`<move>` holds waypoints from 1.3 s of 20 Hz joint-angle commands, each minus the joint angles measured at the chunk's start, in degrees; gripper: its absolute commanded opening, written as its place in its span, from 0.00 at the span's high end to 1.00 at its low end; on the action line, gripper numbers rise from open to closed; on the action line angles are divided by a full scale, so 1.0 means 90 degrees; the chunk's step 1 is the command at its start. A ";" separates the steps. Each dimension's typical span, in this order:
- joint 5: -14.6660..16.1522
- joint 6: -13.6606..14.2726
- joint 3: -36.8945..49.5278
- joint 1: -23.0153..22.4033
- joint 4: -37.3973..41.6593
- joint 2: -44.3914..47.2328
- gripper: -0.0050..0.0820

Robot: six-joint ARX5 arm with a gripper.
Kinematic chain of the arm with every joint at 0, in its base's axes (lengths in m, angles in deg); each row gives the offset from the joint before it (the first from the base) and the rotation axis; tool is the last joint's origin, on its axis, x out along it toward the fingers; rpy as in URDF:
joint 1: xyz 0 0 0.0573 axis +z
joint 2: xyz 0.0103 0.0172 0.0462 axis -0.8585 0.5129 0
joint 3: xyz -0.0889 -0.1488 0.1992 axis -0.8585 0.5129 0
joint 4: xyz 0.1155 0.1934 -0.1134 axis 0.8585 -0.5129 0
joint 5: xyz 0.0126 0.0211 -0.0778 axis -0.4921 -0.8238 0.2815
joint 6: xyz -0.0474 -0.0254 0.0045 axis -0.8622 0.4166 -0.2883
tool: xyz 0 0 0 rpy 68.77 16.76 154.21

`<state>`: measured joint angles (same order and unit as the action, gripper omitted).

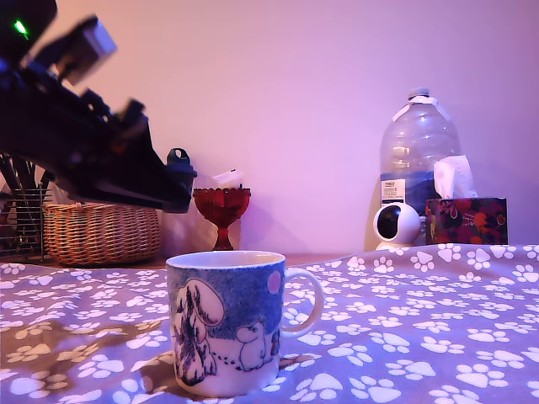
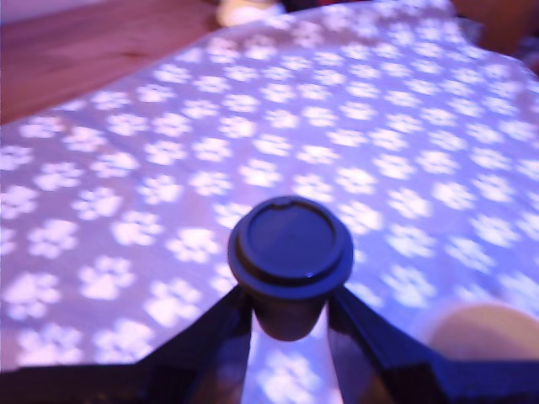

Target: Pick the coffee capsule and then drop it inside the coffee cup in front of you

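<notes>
The coffee capsule looks dark in this light, with its flat round rim facing the wrist camera. Its tapered body sits between the two black fingers. My gripper is shut on it, above the paw-print cloth. In the exterior view the gripper hangs in the air at the left, higher than the coffee cup and behind it toward the exterior view's left. The capsule shows only as a small dark bump at the gripper's tip. The blue cup stands upright on the cloth, handle toward the exterior view's right.
At the back stand a wicker basket, a wire rack, a red goblet, a big water bottle, a round white camera and a tissue box. Bare wood borders the cloth.
</notes>
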<state>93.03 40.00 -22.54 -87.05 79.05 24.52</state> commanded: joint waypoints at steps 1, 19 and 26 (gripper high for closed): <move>0.0005 0.0032 0.0228 -0.0134 -0.0199 -0.0369 0.78; -0.0619 -0.0204 0.0345 -0.1933 -0.1705 -0.2008 0.78; -0.0886 -0.0236 0.0114 -0.1933 -0.2118 -0.1671 0.78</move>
<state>84.98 38.21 -21.14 -104.27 60.28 7.71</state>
